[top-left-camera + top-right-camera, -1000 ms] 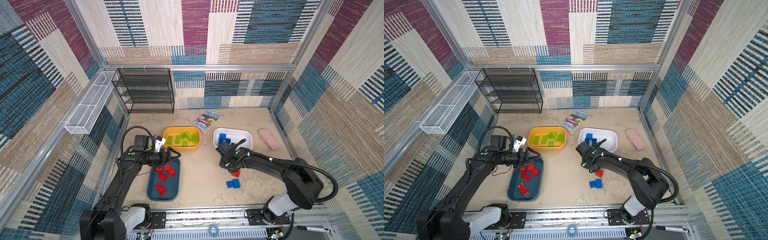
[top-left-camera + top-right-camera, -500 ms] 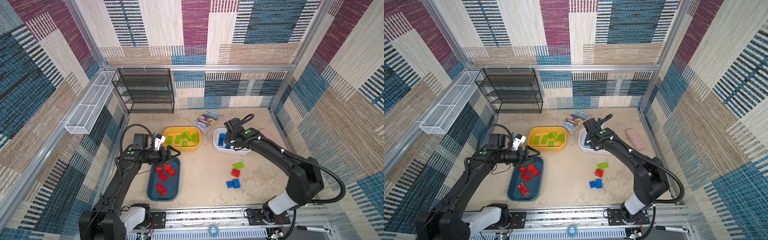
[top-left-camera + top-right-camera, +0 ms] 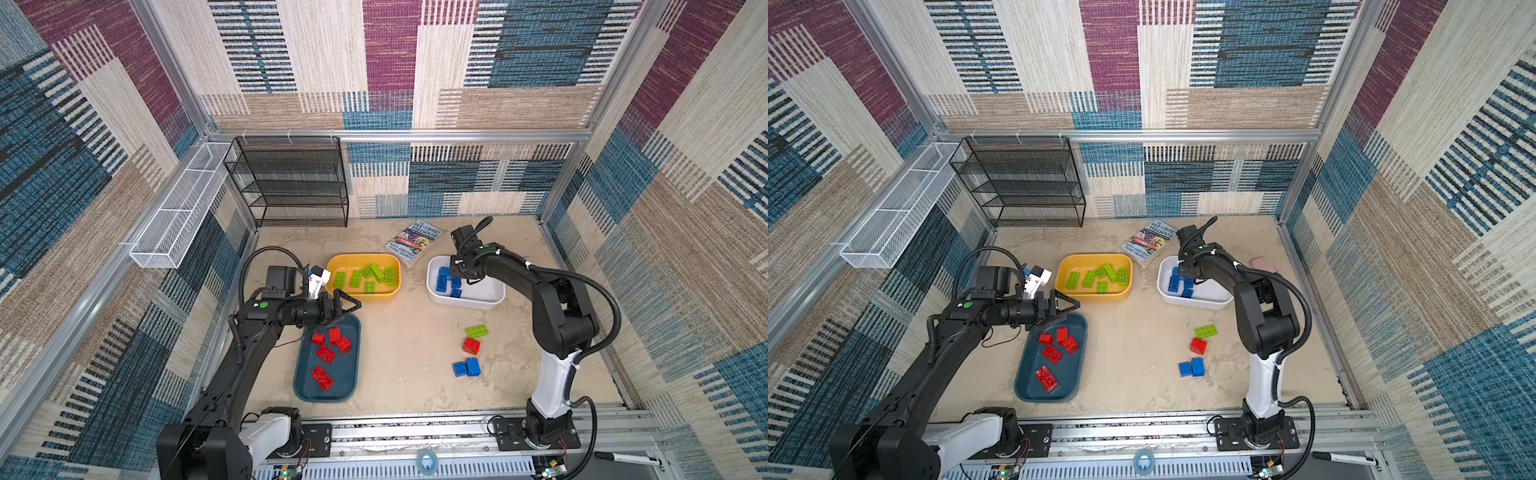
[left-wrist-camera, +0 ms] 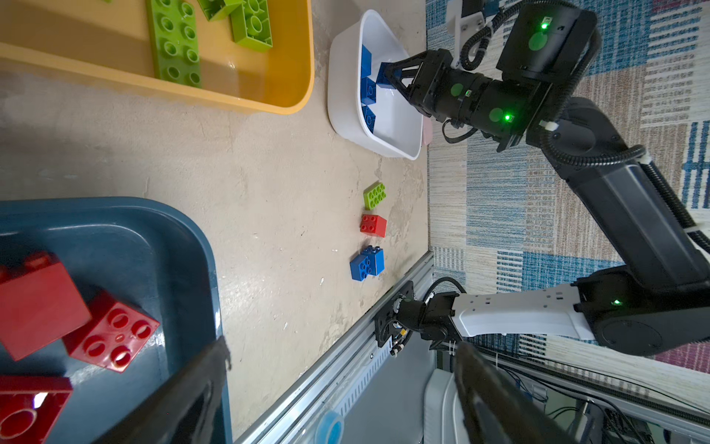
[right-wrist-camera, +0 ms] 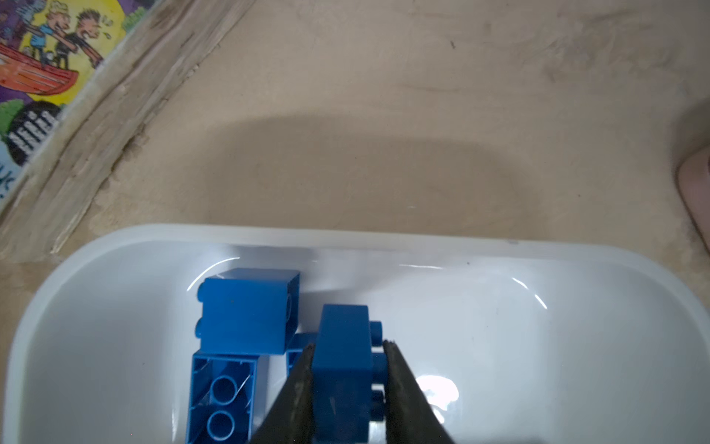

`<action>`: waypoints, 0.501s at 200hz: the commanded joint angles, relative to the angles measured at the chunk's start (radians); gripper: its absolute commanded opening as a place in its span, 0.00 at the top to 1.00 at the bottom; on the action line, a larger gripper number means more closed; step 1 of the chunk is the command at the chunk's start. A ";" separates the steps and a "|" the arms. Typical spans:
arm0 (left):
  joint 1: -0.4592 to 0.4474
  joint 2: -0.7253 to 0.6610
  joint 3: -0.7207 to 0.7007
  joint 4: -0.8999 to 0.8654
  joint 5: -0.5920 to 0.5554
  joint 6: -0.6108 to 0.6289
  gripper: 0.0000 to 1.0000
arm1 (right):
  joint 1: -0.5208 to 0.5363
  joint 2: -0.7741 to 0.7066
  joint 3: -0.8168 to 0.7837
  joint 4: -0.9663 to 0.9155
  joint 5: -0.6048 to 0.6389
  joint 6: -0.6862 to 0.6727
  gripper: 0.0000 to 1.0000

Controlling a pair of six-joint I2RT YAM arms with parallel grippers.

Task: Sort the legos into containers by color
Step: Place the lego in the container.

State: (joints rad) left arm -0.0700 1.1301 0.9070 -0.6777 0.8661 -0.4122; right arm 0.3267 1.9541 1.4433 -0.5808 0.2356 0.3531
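Right gripper (image 5: 349,344) pinches a blue brick (image 5: 342,369) over the white bin (image 5: 115,307), other blue bricks (image 5: 246,307) just beside it. Left gripper (image 3: 349,300) spread wide, red bricks (image 3: 328,353) in teal bin (image 3: 345,382) below it.

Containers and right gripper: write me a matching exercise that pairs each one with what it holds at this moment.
Column 1
1. yellow bin
2. white bin
3. dark teal bin
4. right gripper

Column 2
a. red bricks
b. one blue brick between its jaws
c. green bricks
d. loose blue bricks lying inside

Pairs: 1-c, 2-d, 3-a, 4-b
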 commanded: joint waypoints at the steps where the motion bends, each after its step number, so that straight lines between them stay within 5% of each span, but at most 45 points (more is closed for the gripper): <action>1: 0.001 0.002 0.002 -0.006 -0.004 0.007 0.07 | 0.000 0.007 0.007 0.015 0.021 -0.045 0.65; 40: 0.000 0.016 -0.003 -0.007 -0.003 0.012 0.07 | -0.003 -0.044 -0.025 -0.004 0.048 -0.068 0.46; 65: 0.001 0.019 0.001 -0.005 -0.003 0.014 0.07 | -0.003 -0.137 -0.067 -0.030 0.027 -0.057 0.44; 100: 0.001 0.022 0.002 -0.004 0.000 0.013 0.07 | 0.011 -0.372 -0.214 -0.042 -0.164 0.000 0.38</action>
State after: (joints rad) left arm -0.0700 1.1507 0.9047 -0.6785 0.8658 -0.4114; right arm 0.3260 1.7058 1.3083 -0.6075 0.2169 0.3054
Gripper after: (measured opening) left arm 0.937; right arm 0.599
